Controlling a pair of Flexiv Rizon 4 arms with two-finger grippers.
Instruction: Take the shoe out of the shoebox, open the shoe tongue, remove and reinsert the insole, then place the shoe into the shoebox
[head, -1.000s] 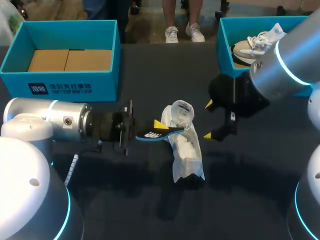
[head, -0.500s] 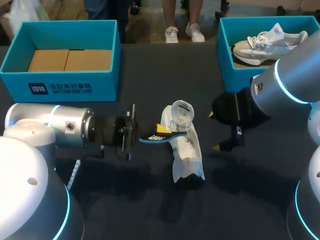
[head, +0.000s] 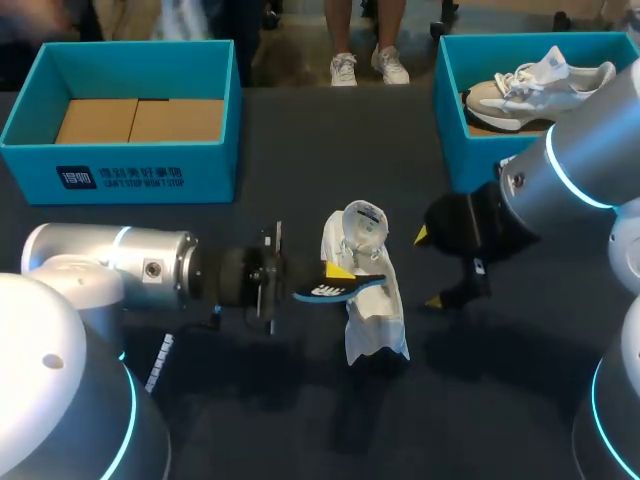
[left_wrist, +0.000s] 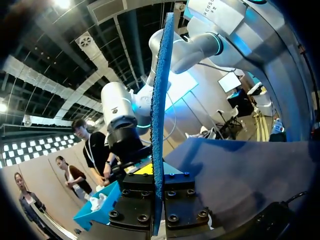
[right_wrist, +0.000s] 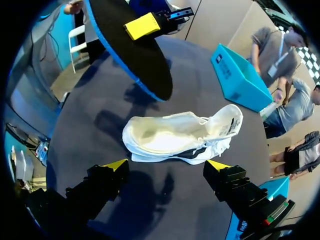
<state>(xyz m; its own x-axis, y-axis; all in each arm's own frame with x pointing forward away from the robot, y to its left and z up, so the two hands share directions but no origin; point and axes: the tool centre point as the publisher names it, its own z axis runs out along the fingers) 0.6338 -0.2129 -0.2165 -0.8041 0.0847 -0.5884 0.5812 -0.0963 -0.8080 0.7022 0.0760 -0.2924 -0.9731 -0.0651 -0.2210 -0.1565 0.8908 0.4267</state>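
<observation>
Insole (head: 338, 289) pinched in left gripper (head: 338, 274), held over shoe (head: 375, 320), probably for reinsertion; right gripper (head: 427, 268) spread wide at shoe's 3 o'clock, for bracing.

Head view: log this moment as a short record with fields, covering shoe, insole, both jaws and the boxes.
insole: out of the shoe, held over it
shoe: white, lying on the table
left jaws: shut on insole
right jaws: open, empty, beside the shoe
left box: no shoe inside
right box: holds a second shoe
</observation>
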